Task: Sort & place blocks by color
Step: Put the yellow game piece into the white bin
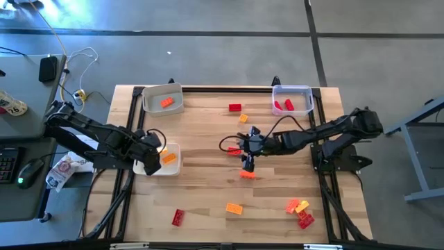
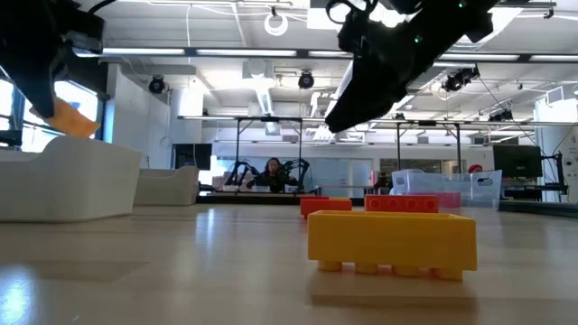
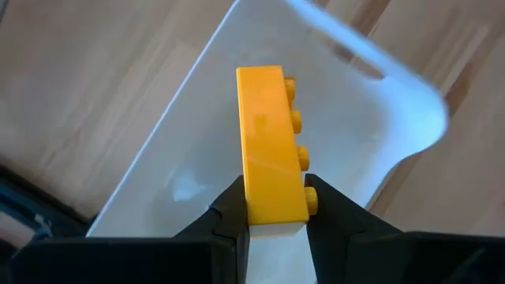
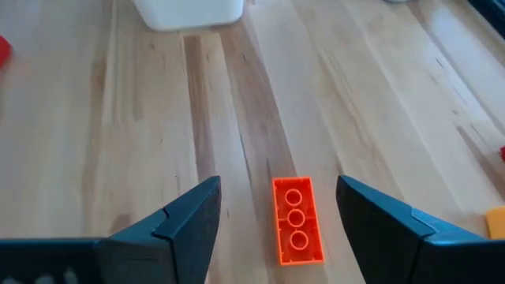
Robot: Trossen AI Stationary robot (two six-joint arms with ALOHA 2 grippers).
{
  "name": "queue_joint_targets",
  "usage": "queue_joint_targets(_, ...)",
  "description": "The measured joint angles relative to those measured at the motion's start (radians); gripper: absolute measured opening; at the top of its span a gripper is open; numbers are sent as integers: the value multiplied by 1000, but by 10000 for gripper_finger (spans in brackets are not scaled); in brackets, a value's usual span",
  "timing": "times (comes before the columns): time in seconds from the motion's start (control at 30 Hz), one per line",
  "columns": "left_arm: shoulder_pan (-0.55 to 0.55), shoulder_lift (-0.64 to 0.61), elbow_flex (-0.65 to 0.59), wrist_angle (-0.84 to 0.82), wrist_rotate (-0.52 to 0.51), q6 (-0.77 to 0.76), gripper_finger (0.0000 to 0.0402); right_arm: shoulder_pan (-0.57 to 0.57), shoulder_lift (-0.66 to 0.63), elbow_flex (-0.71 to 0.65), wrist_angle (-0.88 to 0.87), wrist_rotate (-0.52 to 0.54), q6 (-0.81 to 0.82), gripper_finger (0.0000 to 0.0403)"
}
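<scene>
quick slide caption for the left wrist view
Left gripper fingers shut on a yellow-orange block, held above a white tray on the wooden table.

Left gripper (image 1: 158, 154) at table's 9 o'clock, brick (image 3: 271, 146) pinched above a tray (image 3: 197, 142). Right gripper (image 1: 248, 164) at centre, jaws open above a brick (image 4: 297, 218) lying on the table (image 1: 208, 187). Trays (image 1: 164, 99) at 11 and 1 o'clock each hold blocks; loose blocks (image 1: 300, 212) at 5 to 7 o'clock.

The left gripper's fingers (image 3: 229, 213) are gripping the lower end of the yellow-orange block (image 3: 268, 150), while the white tray (image 3: 355, 126) beneath is running past the frame edge, blurred.
</scene>
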Motion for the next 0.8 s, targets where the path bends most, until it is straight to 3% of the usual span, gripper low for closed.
queue_joint_targets(0.6, 54, 6, -77, 3, 56, -56, 78, -2, 193, 0, 35, 52, -44, 239)
queue_joint_targets(0.8, 74, 6, -77, 3, 56, -56, 99, -3, 237, 0, 36, 97, -44, 239)
